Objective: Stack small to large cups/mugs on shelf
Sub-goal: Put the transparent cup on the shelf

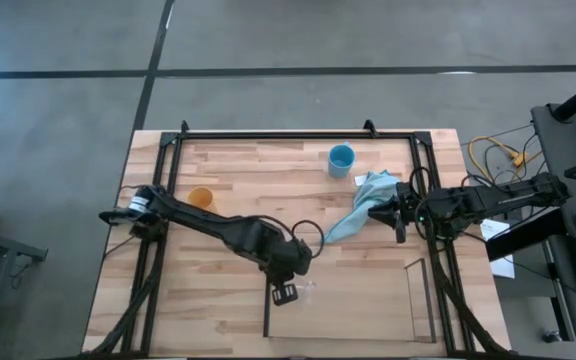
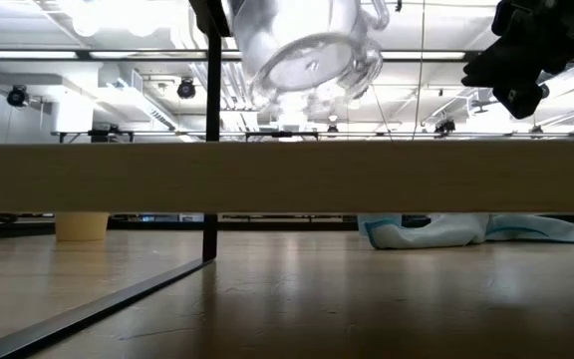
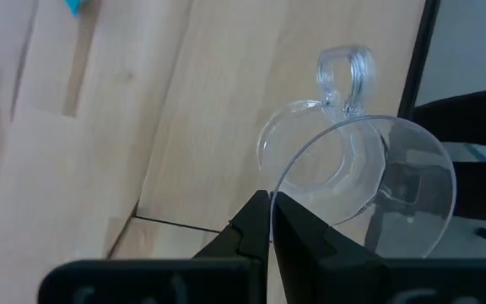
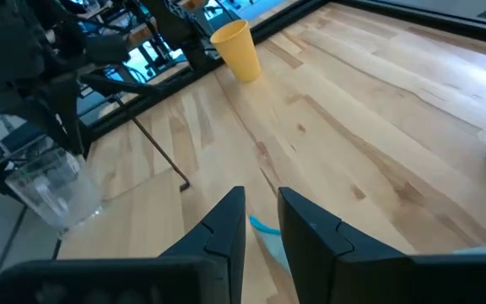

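Wooden tabletop, black frame round it; L arm mid-task w/ clear cup.

L gripper pinched tight on rim of clear cup, cup held up off table, tilted, near one upright end of shelf at table's front edge. R gripper narrow gap btw fingers, holds nothing, hangs over light blue cloth on R side. Light blue mug upright just beyond cloth, near back edge. Yellow-orange cup upright on L side, beside L arm, well apart from shelf.
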You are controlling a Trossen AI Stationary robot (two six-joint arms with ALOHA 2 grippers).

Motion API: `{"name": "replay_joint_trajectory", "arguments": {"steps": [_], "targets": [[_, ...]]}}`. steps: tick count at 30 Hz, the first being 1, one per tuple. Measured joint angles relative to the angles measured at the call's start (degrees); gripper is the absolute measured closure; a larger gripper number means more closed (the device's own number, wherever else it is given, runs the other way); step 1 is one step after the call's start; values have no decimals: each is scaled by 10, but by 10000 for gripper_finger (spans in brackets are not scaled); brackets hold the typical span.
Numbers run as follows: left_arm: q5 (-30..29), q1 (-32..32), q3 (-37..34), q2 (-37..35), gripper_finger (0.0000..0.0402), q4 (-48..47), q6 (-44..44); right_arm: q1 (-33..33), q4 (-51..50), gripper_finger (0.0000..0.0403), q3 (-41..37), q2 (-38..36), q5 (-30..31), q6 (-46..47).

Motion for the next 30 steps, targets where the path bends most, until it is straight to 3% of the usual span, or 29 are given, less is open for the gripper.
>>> {"name": "replay_joint_trajectory", "arguments": {"steps": [30], "targets": [[-3,-1,-18,29,401,17,-1,0,1,335,0,19,0,0]]}}
